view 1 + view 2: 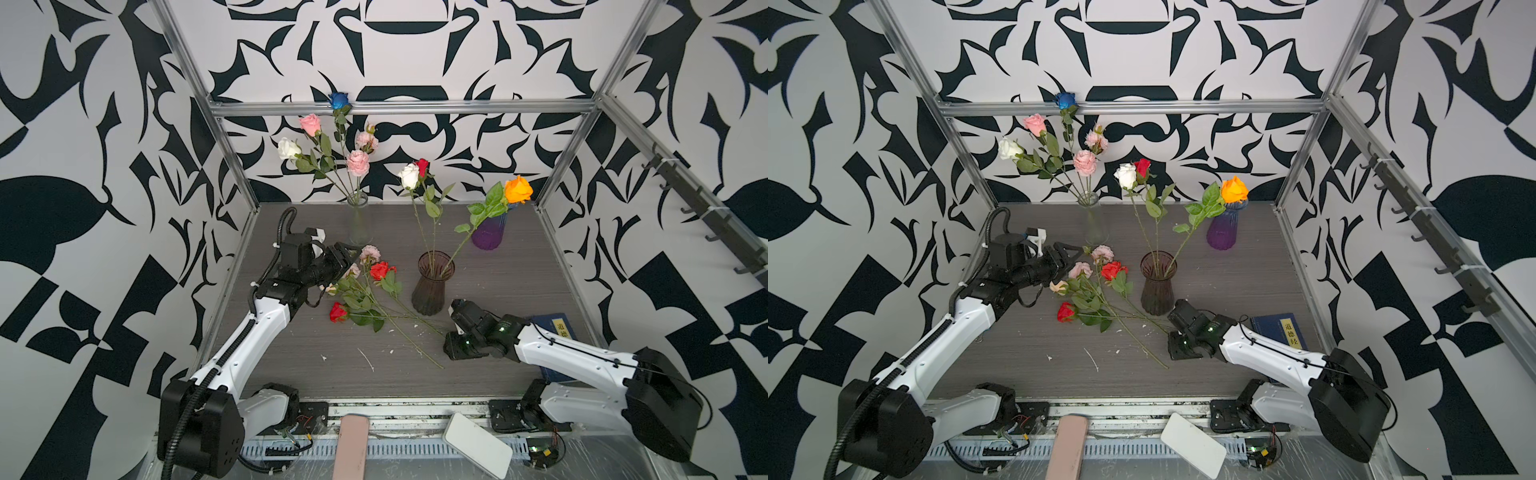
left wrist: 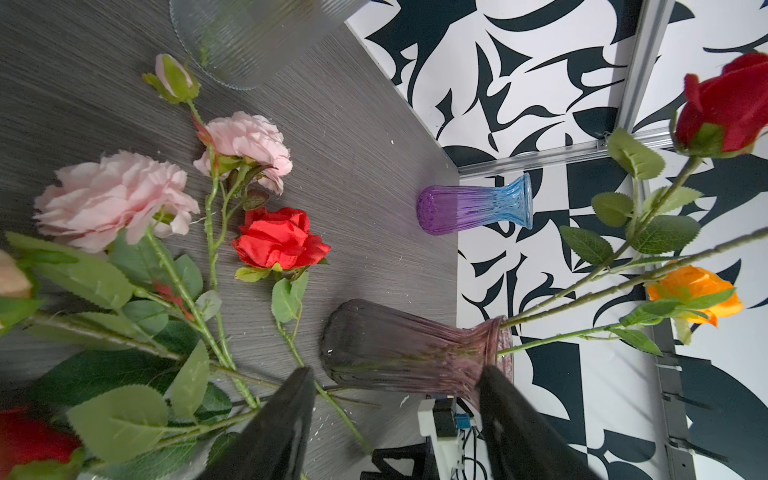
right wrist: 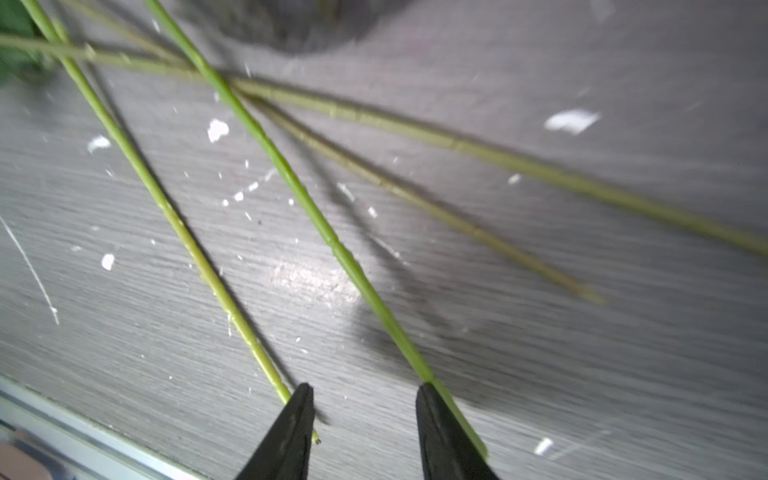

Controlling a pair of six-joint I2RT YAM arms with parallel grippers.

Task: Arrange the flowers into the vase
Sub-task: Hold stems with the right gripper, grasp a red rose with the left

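Loose flowers lie crossed on the grey table: a red rose (image 1: 381,270), another red one (image 1: 338,312), pink heads (image 1: 369,252) and a peach bud (image 1: 331,289). A dark ribbed vase (image 1: 432,286) holds a white, a red and an orange rose. A clear vase (image 1: 358,220) at the back holds several flowers. The purple vase (image 1: 489,232) shows no stems inside. My left gripper (image 1: 353,257) (image 2: 397,370) hovers open beside the pink heads, holding nothing. My right gripper (image 3: 361,388) is open, low over the stem ends (image 3: 291,174). One stem passes each finger; only bare table lies between them.
A blue book (image 1: 555,328) lies under the right arm (image 1: 540,349). A pink slab (image 1: 351,449) and a white slab (image 1: 478,444) rest on the front rail. White scraps (image 1: 368,359) dot the table. Aluminium frame posts (image 1: 561,166) and patterned walls enclose the sides and back.
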